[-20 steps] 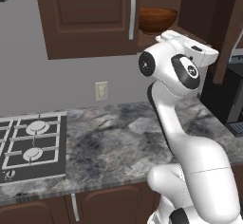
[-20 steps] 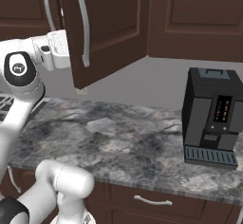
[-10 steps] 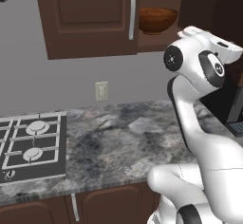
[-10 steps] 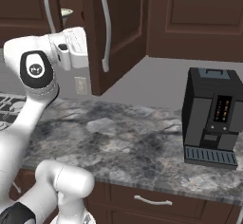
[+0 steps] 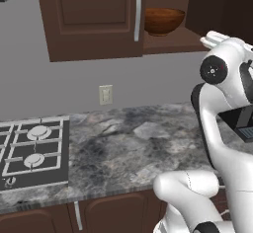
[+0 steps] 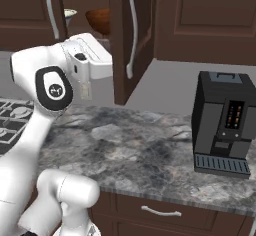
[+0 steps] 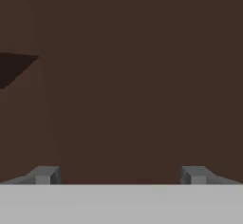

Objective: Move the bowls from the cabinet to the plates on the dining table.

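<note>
Hand (image 7: 118, 174) spread wide, grasping nothing, facing dark cabinet (image 5: 94, 17) wood close ahead. Brown bowl (image 5: 164, 19) on the cabinet shelf, apart from the hand; 0 bowls moved, both transfers remain.

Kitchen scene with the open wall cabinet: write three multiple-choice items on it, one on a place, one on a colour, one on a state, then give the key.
1. Where is the reddish-brown bowl?
A. On the shelf inside the cabinet
B. On the gas hob
C. On top of the coffee machine

2. What colour is the coffee machine?
A. White
B. Black
C. Red

3. How does the pincer stand?
A. Shut on a bowl
B. Shut on a door handle
C. Open, holding nothing

Key: 1 A, the bowl sits on the cabinet shelf beside the open door. 2 B, its body is black on the stone counter. 3 C, the hand view shows its fingertips far apart with nothing between them.
</note>
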Available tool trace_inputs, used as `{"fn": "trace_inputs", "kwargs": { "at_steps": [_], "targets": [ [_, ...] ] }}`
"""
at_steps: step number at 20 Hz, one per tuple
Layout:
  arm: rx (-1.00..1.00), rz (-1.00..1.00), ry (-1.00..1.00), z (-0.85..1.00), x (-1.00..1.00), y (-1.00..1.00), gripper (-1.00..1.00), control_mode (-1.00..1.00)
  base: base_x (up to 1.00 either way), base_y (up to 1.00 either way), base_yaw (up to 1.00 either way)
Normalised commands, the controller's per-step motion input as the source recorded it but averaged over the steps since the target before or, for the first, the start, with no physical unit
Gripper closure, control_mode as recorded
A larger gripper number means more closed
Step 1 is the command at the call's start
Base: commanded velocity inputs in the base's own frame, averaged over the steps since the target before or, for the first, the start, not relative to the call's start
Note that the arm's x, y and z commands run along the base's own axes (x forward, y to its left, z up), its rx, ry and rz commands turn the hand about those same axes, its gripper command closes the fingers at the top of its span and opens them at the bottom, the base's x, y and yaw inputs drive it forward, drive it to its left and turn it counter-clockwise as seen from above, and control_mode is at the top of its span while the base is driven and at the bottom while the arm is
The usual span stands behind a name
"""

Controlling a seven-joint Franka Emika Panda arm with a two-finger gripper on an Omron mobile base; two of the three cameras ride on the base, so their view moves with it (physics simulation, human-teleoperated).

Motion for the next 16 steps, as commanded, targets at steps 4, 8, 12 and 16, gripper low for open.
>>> {"fn": "trace_inputs", "kwargs": {
  "at_steps": [4,8,12,16],
  "targets": [
    [-0.01,0.24,0.01,-0.21,-0.03,-0.05,-1.0,-1.0,0.0,0.0,0.0],
    [0.0,0.17,0.0,-0.09,0.29,-0.16,-1.0,-1.0,0.0,0.0,0.0],
    [0.0,0.08,-0.01,0.0,0.39,-0.33,-1.0,-1.0,0.0,0.0,0.0],
    [0.0,0.05,0.0,0.0,0.41,-0.41,-1.0,-1.0,0.0,0.0,0.0]
  ]
}}
